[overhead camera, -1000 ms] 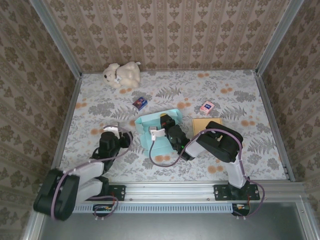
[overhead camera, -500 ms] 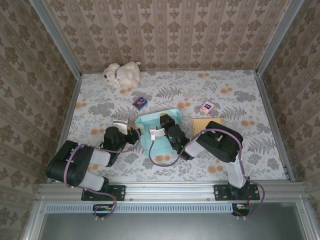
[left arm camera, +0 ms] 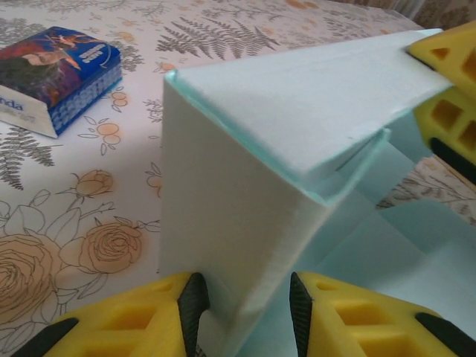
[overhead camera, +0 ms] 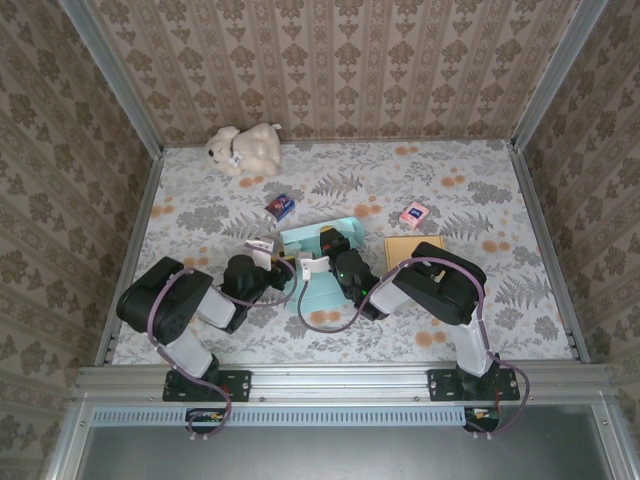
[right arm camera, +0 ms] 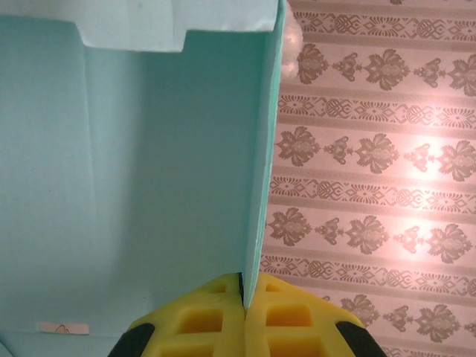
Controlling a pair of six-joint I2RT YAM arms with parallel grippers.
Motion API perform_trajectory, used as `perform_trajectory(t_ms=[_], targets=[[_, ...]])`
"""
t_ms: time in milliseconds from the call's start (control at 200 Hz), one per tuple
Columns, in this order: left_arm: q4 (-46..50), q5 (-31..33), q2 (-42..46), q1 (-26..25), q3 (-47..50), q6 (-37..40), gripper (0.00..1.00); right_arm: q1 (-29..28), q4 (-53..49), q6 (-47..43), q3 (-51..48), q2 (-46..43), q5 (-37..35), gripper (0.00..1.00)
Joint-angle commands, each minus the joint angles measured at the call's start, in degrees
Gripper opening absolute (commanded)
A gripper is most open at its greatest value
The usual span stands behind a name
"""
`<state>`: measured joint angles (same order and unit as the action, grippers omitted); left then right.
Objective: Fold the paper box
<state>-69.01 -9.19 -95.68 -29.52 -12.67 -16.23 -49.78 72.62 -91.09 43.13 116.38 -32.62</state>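
At the left hand (left arm camera: pixel 242 312), yellow fingers (left arm camera: pixel 134 320) set narrow astride an upright wall of the paper box (left arm camera: pixel 245 171): one pad against the wall, a sliver of gap at the other (not clamped, as far as visible). At the right hand (right arm camera: pixel 244 290), pads pressed flat together on the edge of a raised box panel, with the pale teal inner face to the left of the grip and patterned wallpaper (right arm camera: pixel 372 149) to the right. From above: left hand (overhead camera: pixel 268 255) at the box's left side, right hand (overhead camera: pixel 325 242) over its middle, both arms low and reaching inward from the near edge. Location of the paper box (overhead camera: pixel 318 290): near the middle of the desk (overhead camera: pixel 480 200), walls partly raised. In the left wrist view, a blue printed carton (left arm camera: pixel 52 74) lying flat to the left, apart from the box. Farther out on the desk: a pink carton (overhead camera: pixel 414 213) to the right rear, a flat tan square (overhead camera: pixel 405 247) beside the right arm, a plush toy (overhead camera: pixel 243 148) at the far left corner.
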Motion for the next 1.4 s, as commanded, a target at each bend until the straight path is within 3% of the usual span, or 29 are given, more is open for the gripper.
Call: perform_trajectory(t_ms=[0, 240, 390, 725, 850, 1060, 1395], targets=[[-4.9, 5.9, -1.7, -1.4, -2.4, 0.1, 0.38, -0.7, -6.8, 1.2, -0.2, 1.0, 2.0, 0.00], [-5.0, 15.1, -3.9, -3.8, -5.5, 1.4, 0.44, -0.8, -7.3, 1.5, -0.2, 1.1, 2.1, 0.00], [-5.0, 19.9, -5.8, -6.5, -7.7, 2.1, 0.41, -0.8, -7.3, 1.7, -0.2, 1.0, 2.1, 0.00], [-4.7, 37.5, -9.6, -8.9, -7.5, -2.4, 0.00, -0.8, -7.2, 2.7, -0.1, 0.6, 1.6, 0.00], [-4.6, 36.9, -10.6, -8.9, -7.8, -2.6, 0.00, -0.8, -7.0, 5.6, -0.3, -0.5, 2.4, 0.00], [-4.7, 32.6, -11.2, -8.7, -8.2, 0.8, 0.00, -0.5, -10.0, 14.8, -2.4, -6.9, 5.4, 0.29], [-4.8, 23.9, -10.4, -4.6, -6.8, 3.7, 0.00, 0.5, -20.9, 29.7, -9.3, -25.0, 8.2, 0.45]])
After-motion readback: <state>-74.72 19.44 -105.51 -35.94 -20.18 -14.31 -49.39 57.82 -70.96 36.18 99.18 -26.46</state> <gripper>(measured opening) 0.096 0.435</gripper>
